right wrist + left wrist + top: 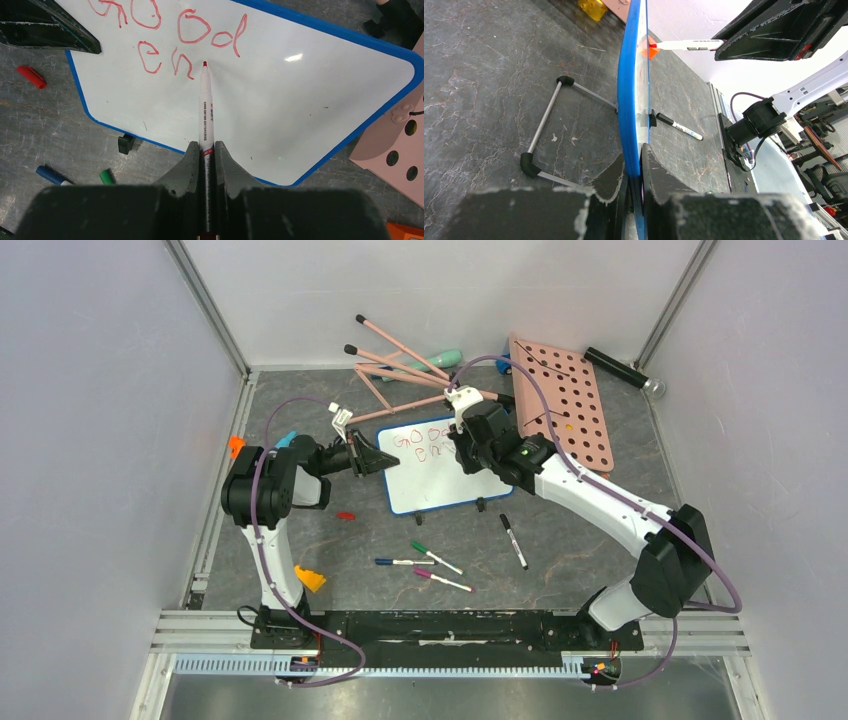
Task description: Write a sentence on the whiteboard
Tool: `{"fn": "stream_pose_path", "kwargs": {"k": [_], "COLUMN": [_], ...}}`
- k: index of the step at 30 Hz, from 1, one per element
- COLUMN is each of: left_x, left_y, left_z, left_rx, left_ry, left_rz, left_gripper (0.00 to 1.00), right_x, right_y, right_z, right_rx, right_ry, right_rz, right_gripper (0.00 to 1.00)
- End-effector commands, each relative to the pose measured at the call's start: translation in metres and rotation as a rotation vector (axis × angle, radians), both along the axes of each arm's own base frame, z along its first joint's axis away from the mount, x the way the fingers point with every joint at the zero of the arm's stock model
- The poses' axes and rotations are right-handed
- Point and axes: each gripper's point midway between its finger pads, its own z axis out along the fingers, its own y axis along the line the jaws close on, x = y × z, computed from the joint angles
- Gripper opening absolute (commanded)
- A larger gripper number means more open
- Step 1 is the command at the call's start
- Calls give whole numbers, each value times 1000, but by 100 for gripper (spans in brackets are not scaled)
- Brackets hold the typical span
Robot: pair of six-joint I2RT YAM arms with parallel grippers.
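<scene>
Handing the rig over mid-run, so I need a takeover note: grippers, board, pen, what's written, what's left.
Left gripper: shut on the blue rim of the whiteboard.
Right gripper: shut on the red marker, tip at the board just right of "en".
Done: the sentence so far reads "good" on line one and "en" on line two.
Left: finish that word, then the rest of the sentence.
The red cap lies on the table near the left arm.

Blue-rim whiteboard [450, 488], propped at tilt, red sentence [172, 42] reads "good en"
</scene>
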Motion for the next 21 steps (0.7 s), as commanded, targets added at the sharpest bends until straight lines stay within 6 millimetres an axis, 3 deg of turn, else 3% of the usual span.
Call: {"fn": "stream_pose_path", "kwargs": {"k": [1,21], "left_x": [11,12], "left_y": [6,7], "left_z": [3,3], "left_rx": [18,18], "left_ry": [-147,-147], "left_rz": [38,39], "left_gripper": [2,2], "right_x": [2,13], "right_y": [0,-24], "right_z": [1,-9], "right_rx": [4,-32], "right_ry": [-12,-7], "right_rz": [5,-83], "right_gripper": [0,0]}}
